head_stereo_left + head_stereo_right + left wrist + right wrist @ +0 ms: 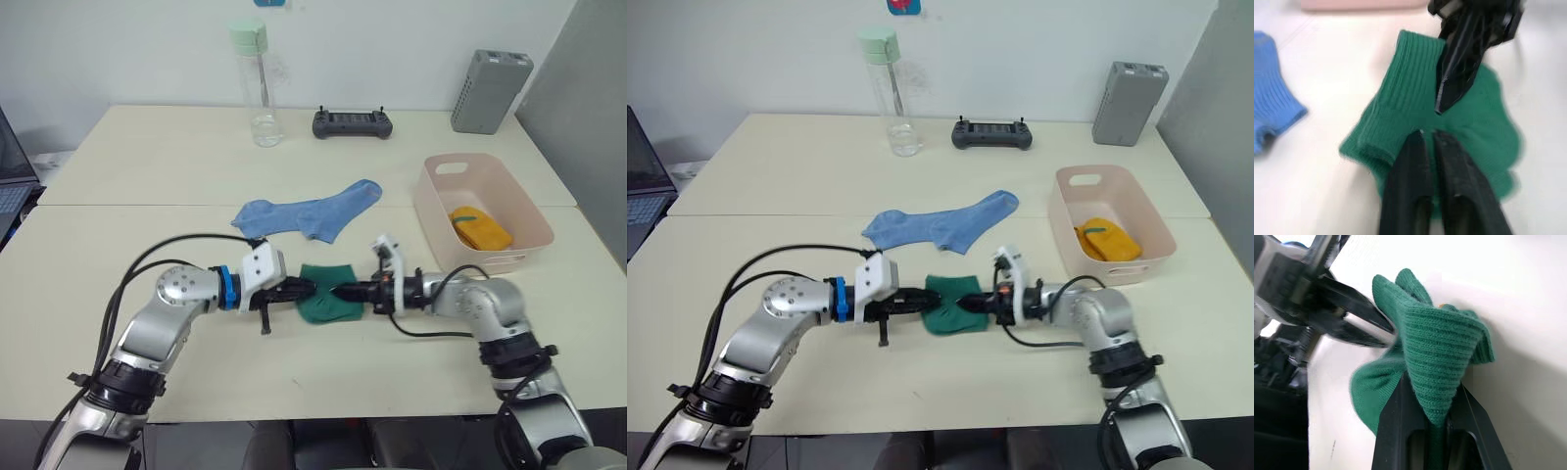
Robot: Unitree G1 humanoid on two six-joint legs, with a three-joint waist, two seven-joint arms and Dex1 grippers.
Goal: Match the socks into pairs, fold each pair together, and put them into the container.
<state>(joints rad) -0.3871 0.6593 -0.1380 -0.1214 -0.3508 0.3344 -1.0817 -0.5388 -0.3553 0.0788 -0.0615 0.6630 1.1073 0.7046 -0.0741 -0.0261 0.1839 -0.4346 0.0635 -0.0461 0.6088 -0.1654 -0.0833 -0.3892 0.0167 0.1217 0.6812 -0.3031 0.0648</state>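
Note:
A folded dark green pair of socks lies near the table's front, between my two grippers. My right gripper is shut on a bunched fold of the green knit, which is lifted off the table. From the opposite side my left gripper rests on the green socks' ribbed edge, its fingers shut with no fabric visible between them. Two light blue socks lie flat and overlapping just behind. The pale pink container stands at the right, with a folded yellow pair inside.
At the table's back stand a clear bottle with a green cap, a black controller and a grey upright box. A laptop edge shows at the far left. A seam runs across the table under the blue socks.

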